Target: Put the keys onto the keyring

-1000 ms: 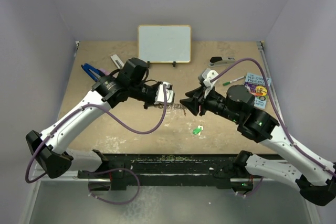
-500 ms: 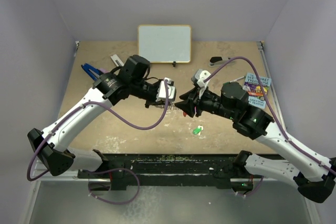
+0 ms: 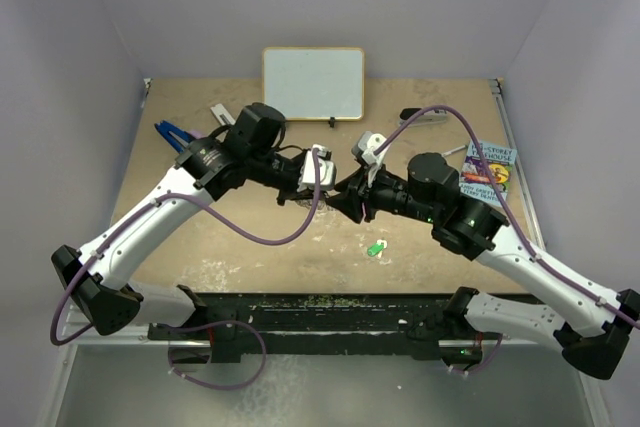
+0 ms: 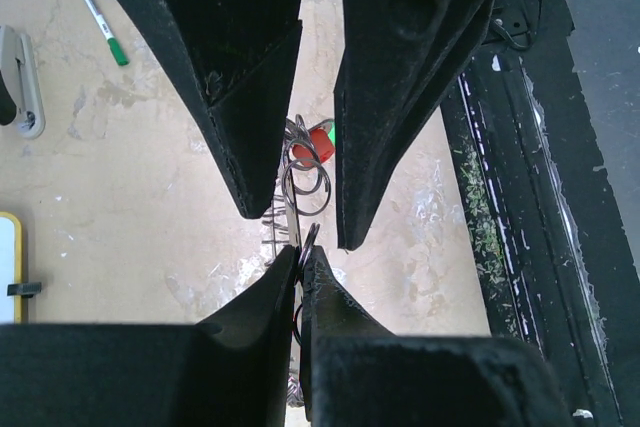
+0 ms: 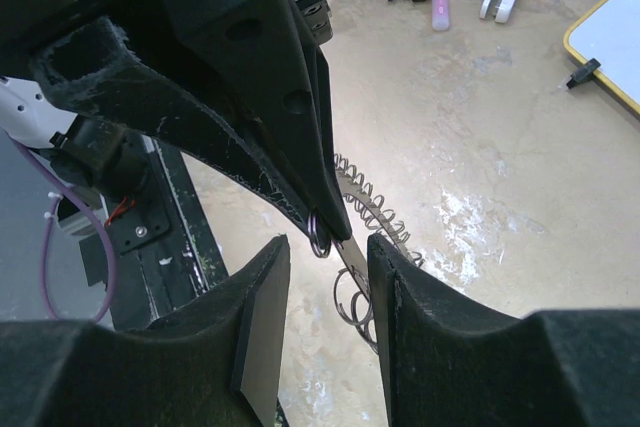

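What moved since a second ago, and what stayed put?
The right hand slid left toward the left hand, so it now sits open around the keyring that the left hand grips. Nothing was newly grabbed or let go. The left hand hardly moved; the green key stayed on the table.

- The whiteboard (image 3: 313, 83) stands at the back of the table (image 3: 250, 247).
- The left gripper (image 4: 298, 259) and right gripper (image 5: 328, 252) meet mid-table, with the keyring (image 5: 362, 202) between them.
- One key (image 3: 376, 247) lies on the table, nearer than both grippers.
- A book (image 3: 488, 172) lies far right.
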`<state>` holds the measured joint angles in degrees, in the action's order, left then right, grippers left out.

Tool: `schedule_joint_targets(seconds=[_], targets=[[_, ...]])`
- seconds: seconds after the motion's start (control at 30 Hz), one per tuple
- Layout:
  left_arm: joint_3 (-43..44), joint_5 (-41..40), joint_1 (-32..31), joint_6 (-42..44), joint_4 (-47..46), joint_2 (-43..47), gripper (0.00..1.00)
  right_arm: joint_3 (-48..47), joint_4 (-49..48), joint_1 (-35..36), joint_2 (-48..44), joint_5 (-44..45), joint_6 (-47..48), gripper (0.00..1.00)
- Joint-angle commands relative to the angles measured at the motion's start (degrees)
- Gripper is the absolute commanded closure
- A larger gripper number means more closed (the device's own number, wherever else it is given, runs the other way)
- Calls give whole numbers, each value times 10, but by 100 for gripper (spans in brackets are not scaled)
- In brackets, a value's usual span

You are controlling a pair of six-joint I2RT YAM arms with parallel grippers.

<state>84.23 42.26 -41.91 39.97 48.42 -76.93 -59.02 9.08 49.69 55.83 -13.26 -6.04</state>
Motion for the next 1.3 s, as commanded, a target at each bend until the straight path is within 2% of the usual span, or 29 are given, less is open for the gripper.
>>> schedule_joint_targets(seconds=[0.0,0.1,0.17,0.23,0.27,0.3,0.5,0.63,0.93,1.27], targets=[[31,29,-7,-8,-25,5,96,-12,-32,0,-1,-16,0,59],[33,30,-8,-11,-26,4,96,-12,-36,1,4,-17,0,62],[35,30,-9,-13,-28,5,96,-12,-36,1,9,-19,1,68],[36,31,-9,-17,-28,5,96,-13,-35,1,14,-19,1,80],[37,31,-10,-19,-27,5,96,-14,-35,1,15,-16,1,92],[38,31,-9,-20,-27,6,96,-14,-35,1,15,-13,0,99],[40,30,-9,-28,-29,10,96,-3,-48,1,2,-2,-5,100],[39,28,-9,-38,-35,13,85,8,-64,1,-14,4,-8,100],[32,33,-9,-37,-38,20,82,8,-77,4,-33,5,-15,100],[13,38,-9,-54,-66,32,82,36,-103,38,-60,27,-8,100]])
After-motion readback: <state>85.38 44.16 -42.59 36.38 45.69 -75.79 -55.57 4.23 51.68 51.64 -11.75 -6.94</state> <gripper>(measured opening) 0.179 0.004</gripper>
